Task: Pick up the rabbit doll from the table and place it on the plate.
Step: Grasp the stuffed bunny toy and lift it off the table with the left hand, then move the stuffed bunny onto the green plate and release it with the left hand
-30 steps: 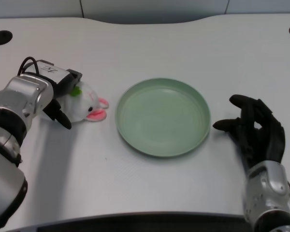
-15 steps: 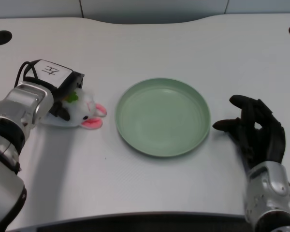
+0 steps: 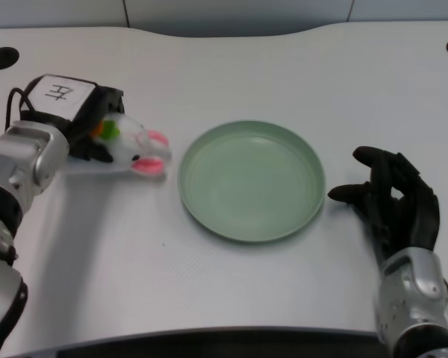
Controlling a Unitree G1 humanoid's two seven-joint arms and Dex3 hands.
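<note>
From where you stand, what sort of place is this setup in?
Probably a lab or test bench: a bare white table with cable holes, holding only a green plate and the rabbit doll in the left hand.

You face a white table (image 3: 231,291) with dark corner holes (image 3: 1,57); behind it, possibly a grey wall (image 3: 239,11).

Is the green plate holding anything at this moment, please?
Empty: the plate shows bare green inside; the rabbit doll is beside it, in the left hand.
</note>
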